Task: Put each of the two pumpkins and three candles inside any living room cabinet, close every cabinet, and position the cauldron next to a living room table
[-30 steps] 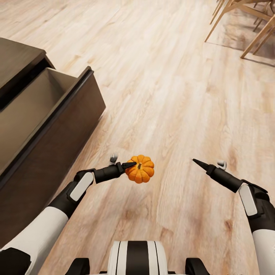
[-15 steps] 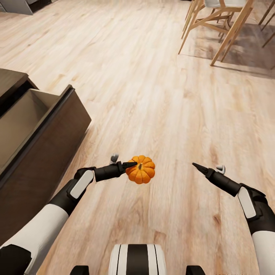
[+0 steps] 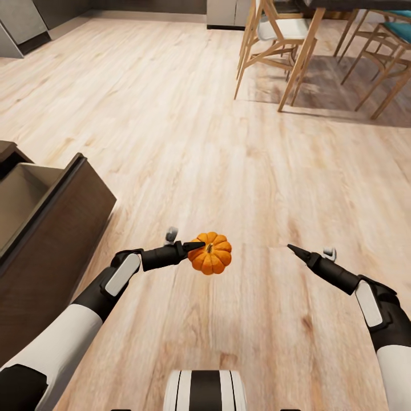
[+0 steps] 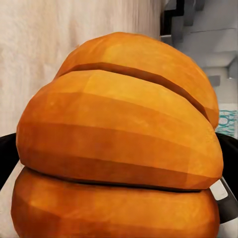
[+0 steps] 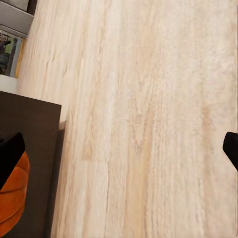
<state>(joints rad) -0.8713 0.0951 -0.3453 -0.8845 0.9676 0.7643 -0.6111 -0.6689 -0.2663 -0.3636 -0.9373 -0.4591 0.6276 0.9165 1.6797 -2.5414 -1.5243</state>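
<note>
In the head view, the left gripper point(image 3: 197, 246) is pinching the pumpkin point(image 3: 210, 252) just left of the frame's centre, carrying it above the wooden floor point(image 3: 188, 142). The cabinet point(image 3: 34, 251) is lying at the left edge of the frame, its drawer point(image 3: 20, 197) standing pulled out with the pale inside showing. That is the relation the coming move turns on: the open drawer is sitting to the left of and slightly above the pumpkin in the picture, on the side of the left arm, so the carrying arm is the nearer one. The drawer's long side is running diagonally from the lower left up toward the middle left. The right gripper point(image 3: 292, 248) is hanging at the right of centre with its fingers spread wide open, holding nothing. Chairs point(image 3: 274, 51) are standing in the upper right.

Compared with a second ago, the cabinet is sitting further left and taking up less of the frame, and more of the chairs is showing. The whole picture is shifting, so the camera is moving, not the things.

In the left wrist view, the pumpkin point(image 4: 119, 144) is filling the frame, dark fingers point(image 4: 7, 158) flanking it.

In the right wrist view, the floor point(image 5: 148, 119) is spreading across the frame, with the dark cabinet point(image 5: 29, 163) at the lower left and a bit of the pumpkin point(image 5: 12, 198) in the lower-left corner.
</note>
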